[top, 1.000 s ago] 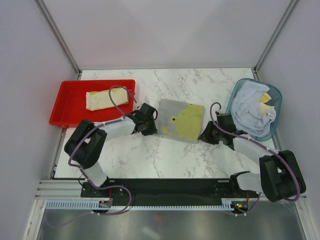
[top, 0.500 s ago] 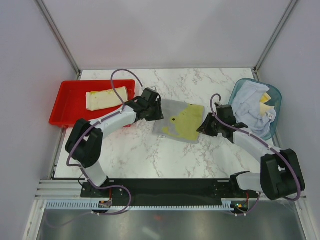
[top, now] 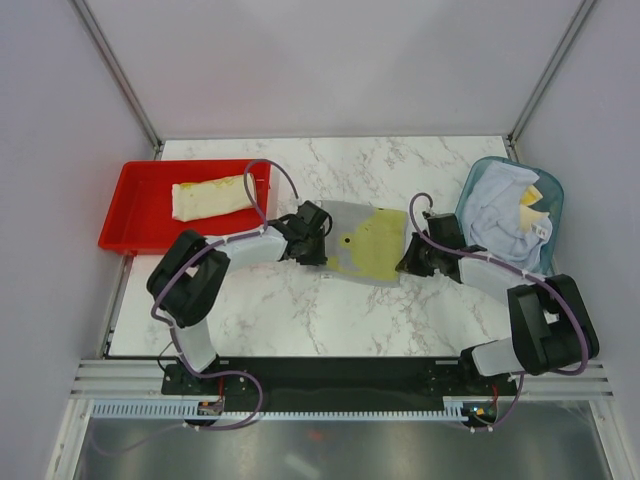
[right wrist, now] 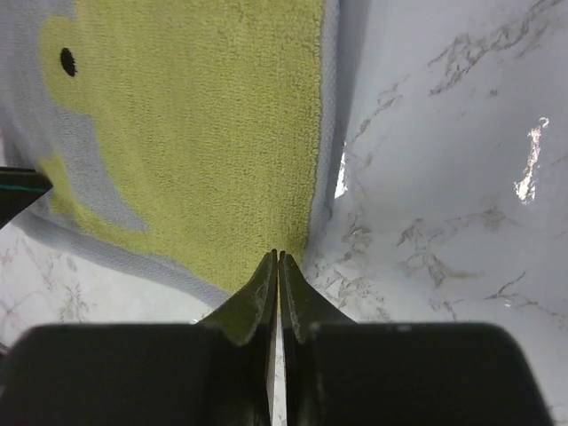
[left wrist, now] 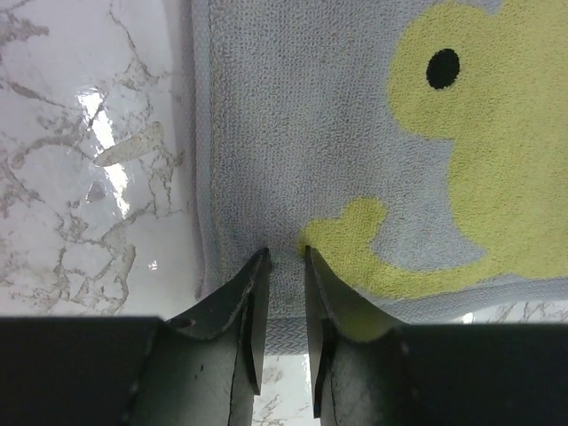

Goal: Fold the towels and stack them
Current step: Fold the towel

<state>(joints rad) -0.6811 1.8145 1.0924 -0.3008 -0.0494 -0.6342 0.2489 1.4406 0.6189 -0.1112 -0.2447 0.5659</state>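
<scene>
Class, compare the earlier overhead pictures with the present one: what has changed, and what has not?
The left gripper swung out towards the grey duck towel's far-left corner, then came back along its left edge, its fingers now nearly closed on it. The right gripper barely shifted, fingers together at the near-right corner. The towel, the red tray and the basket stayed put.

1. Duck towel (top: 362, 243) lies flat mid-tabletop (top: 300, 310).
2. Tray (top: 130, 215) sits left of it at the tabletop's left edge, with a folded towel (top: 210, 197) in it.
3. Basket (top: 552, 215) sits at the right edge, with a heap of towels (top: 500, 225) in it.
4. Left pincer (left wrist: 284, 255) is at the duck towel's left edge, right pincer (right wrist: 278, 255) at its right edge.
</scene>
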